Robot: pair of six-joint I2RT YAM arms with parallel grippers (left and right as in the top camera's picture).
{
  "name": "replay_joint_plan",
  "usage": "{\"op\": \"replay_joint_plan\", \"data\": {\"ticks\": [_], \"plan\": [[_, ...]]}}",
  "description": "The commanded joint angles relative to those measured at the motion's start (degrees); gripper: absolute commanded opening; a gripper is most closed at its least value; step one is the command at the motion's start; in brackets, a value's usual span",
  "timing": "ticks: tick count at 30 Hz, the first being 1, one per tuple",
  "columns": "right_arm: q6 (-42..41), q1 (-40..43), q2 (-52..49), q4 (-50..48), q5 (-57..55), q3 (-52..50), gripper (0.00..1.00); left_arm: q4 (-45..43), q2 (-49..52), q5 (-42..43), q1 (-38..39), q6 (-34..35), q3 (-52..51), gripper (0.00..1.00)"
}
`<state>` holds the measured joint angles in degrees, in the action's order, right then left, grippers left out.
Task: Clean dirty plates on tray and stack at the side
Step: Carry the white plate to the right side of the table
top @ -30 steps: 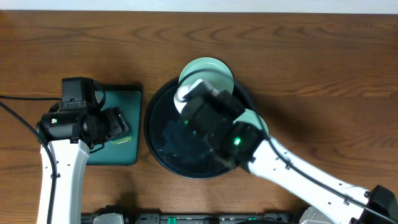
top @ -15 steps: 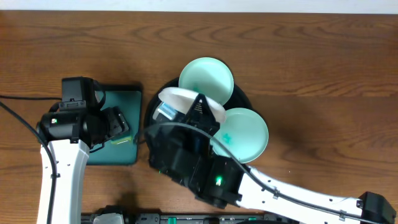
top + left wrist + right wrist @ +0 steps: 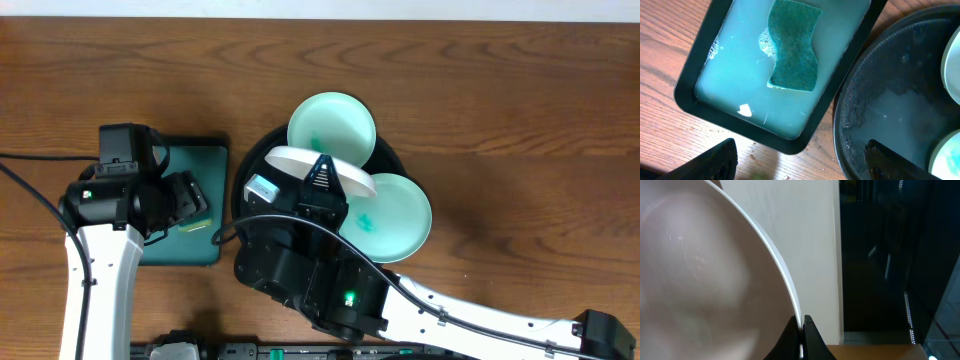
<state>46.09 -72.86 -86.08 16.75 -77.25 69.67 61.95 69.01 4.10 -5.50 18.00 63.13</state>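
The white plate (image 3: pixel 285 160) is no more flat on the tray (image 3: pixel 388 152). A second ago the right arm was bent low over it, and now the plate is up in the air, tilted on its edge above the middle of the tray. The right gripper (image 3: pixel 322 172) is closed tight on its rim; the wrist view shows the thin edge pinched between the two tips. One mint plate (image 3: pixel 332 122) lies at the far rim of the tray and the other mint plate (image 3: pixel 400 212) at the right rim, both with a teal smear and both unmoved. The left gripper (image 3: pixel 800 147) has not moved either: it hangs wide open and empty above the sponge (image 3: pixel 792 47) in the green tray (image 3: pixel 735 75). I judge the pick is done and lowering the plate comes next
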Motion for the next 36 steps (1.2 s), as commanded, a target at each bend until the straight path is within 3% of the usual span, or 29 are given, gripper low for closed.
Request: {"op": "replay_joint_plan", "data": {"ticks": [1,4,9,17,22,25,29,32,36], "plan": [[2.7,-0.7,0.6,-1.1,-3.0,1.0,0.01,0.1,0.3,-0.9,0.1,-0.2,0.9,0.82],[1.3,-4.1,0.5,-1.0,-1.6,1.0,0.01,0.1,0.3,-0.9,0.1,-0.2,0.9,0.82],[-7.1,-1.0,0.5,-0.2,0.2,0.9,0.01,0.4,0.3,-0.9,0.1,-0.2,0.9,0.82],[-7.1,-1.6,0.3,2.4,-1.5,0.9,0.01,0.6,0.3,-0.9,0.1,-0.2,0.9,0.82],[-12.7,-0.7,0.3,2.4,-1.1,0.9,0.01,0.4,0.3,-0.9,0.1,-0.2,0.9,0.82],[-25.5,-0.8,0.2,8.2,7.9,0.9,0.01,0.3,0.3,-0.9,0.1,-0.2,0.9,0.82],[-56.9,6.5,0.0,19.7,37.6,0.9,0.01,0.3,0.3,-0.9,0.1,-0.2,0.9,0.82],[-68.3,13.6,-0.2,21.4,48.5,0.9,0.01,0.3,0.3,-0.9,0.1,-0.2,0.9,0.82],[-74.4,24.2,0.0,20.8,55.3,0.9,0.01,0.3,0.3,-0.9,0.1,-0.2,0.9,0.82]]}}
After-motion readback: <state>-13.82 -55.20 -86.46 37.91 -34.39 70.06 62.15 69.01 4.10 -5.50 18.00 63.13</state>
